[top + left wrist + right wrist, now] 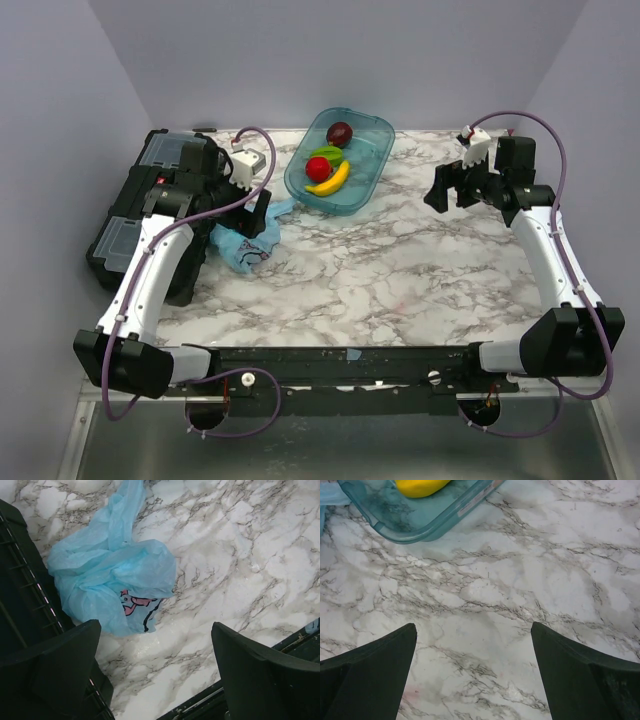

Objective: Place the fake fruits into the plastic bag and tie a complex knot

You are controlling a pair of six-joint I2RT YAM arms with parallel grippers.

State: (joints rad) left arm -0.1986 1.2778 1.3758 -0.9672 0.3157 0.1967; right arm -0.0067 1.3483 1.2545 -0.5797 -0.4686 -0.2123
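Note:
The light-blue plastic bag (248,243) lies crumpled on the marble table at the left; the left wrist view shows its pink-and-black print (107,577). The fruits lie in the clear teal tray (375,165): a maroon round one (340,133), a green piece (327,155), a red round one (319,168) and a yellow banana (330,180); the banana's end also shows in the right wrist view (420,487). My left gripper (258,212) is open and empty well above the bag (155,645). My right gripper (448,188) is open and empty, right of the tray (472,645). No knot shows.
A black toolbox (140,215) stands at the table's left edge, close beside the left arm and the bag. The tray's corner (410,527) sits at the top left of the right wrist view. Purple walls close in the back and sides.

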